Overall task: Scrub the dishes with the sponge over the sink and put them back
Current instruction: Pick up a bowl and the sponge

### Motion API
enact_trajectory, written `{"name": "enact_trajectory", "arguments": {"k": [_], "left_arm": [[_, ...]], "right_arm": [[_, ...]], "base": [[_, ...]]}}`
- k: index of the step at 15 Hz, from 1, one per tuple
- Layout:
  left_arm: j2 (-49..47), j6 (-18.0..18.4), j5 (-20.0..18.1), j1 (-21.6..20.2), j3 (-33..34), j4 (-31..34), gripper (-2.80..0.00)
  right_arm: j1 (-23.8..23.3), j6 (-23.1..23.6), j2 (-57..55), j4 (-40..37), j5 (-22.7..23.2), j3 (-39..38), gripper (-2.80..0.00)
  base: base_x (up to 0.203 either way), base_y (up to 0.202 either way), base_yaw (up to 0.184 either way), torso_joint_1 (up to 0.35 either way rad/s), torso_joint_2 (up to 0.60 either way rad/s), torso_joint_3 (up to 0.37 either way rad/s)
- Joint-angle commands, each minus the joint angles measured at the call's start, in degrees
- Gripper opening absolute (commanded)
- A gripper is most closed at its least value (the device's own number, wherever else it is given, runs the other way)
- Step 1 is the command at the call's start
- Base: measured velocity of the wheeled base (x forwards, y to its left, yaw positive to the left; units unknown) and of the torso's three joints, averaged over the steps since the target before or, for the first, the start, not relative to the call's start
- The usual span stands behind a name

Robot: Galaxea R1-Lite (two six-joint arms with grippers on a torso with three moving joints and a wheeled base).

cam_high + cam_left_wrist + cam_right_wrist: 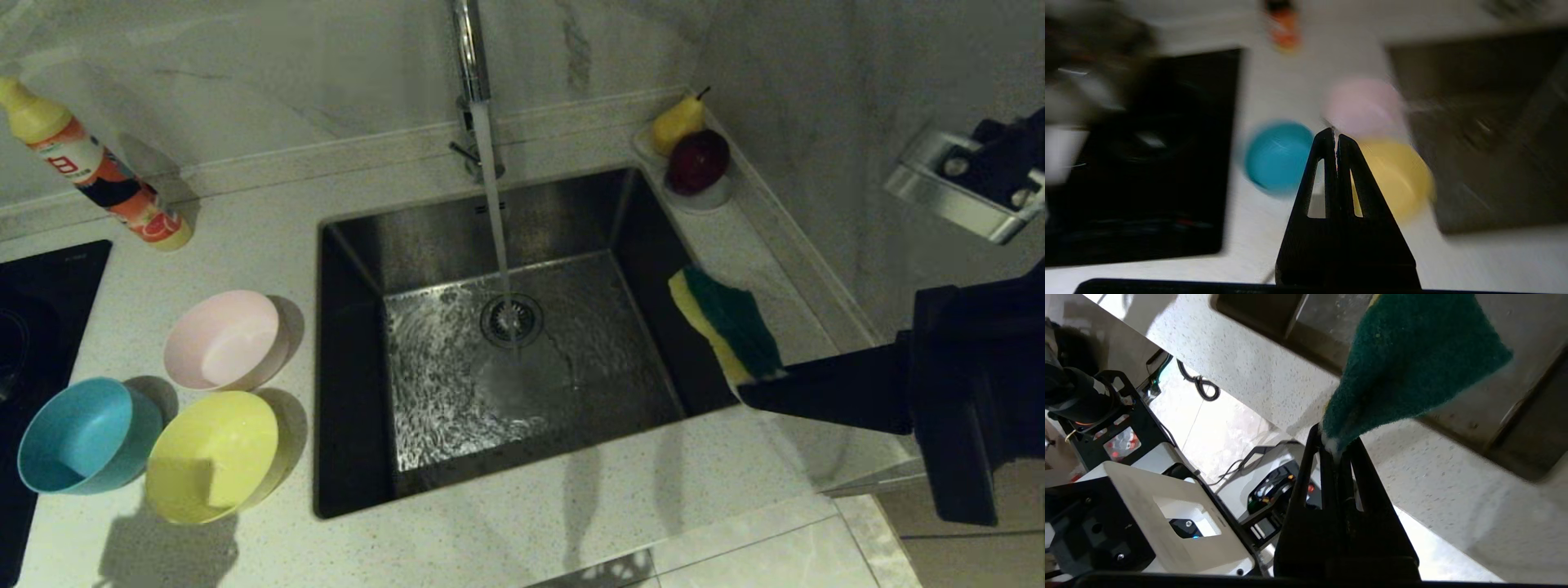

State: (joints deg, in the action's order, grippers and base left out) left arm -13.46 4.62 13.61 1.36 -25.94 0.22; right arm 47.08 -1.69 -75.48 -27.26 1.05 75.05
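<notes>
Three bowls stand on the counter left of the sink (353, 384): pink (224, 339), yellow (214, 453) and blue (82, 437). Water runs from the chrome tap (472, 65) onto the drain. At the sink's right edge my right gripper (755, 384) is shut on a corner of the green-and-yellow sponge (727, 322), which is raised above the rim. In the right wrist view the sponge (1412, 363) sticks out past the gripper (1333, 443). My left gripper (1334, 132) is shut and empty, pointing toward the blue (1278, 157), pink (1363, 106) and yellow (1396, 179) bowls. It is outside the head view.
A detergent bottle (98, 167) stands at the back left of the counter. A black cooktop (41, 327) borders the bowls on the left. A white fruit dish (710, 200) with a pear and an apple sits at the sink's back right corner, by the wall.
</notes>
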Motion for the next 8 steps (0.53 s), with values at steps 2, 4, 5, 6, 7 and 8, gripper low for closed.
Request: {"name": "enact_trajectory", "arguments": {"k": [2, 4, 5, 6, 7, 8], "left_arm": [[-17.4, -1.0, 11.1, 0.0, -9.4, 0.0, -2.8], [-26.5, -2.4, 15.7, 0.0, -13.2, -0.2, -2.8], [-31.2, -3.2, 16.9, -0.1, -15.2, -0.2, -2.8], [-36.4, -4.5, 18.0, -0.3, -17.6, -0.2, -2.8], [-41.7, -5.8, 19.2, -0.5, -20.6, -0.3, -2.8], [-46.8, -7.0, 20.2, -0.7, -24.0, -0.3, -2.8]], "right_arm": [[0.0, 0.0, 0.8, -0.3, 0.0, 1.2, -2.8], [0.0, 0.0, 0.8, -0.3, 0.0, 1.0, -2.8], [0.0, -0.1, 0.4, -0.3, -0.1, 0.7, -2.8], [0.0, -0.2, 0.1, -0.3, -0.2, 0.8, -2.8], [0.0, -0.2, 0.0, -0.3, -0.2, 1.0, -2.8], [0.0, -0.1, -0.4, -0.2, -0.2, 1.0, -2.8]], "base": [[0.0, 0.0, 0.0, 0.0, 0.0, 0.0], [0.0, 0.0, 0.0, 0.0, 0.0, 0.0], [0.0, 0.0, 0.0, 0.0, 0.0, 0.0], [0.0, 0.0, 0.0, 0.0, 0.0, 0.0], [0.0, 0.0, 0.0, 0.0, 0.0, 0.0], [0.0, 0.0, 0.0, 0.0, 0.0, 0.0]]}}
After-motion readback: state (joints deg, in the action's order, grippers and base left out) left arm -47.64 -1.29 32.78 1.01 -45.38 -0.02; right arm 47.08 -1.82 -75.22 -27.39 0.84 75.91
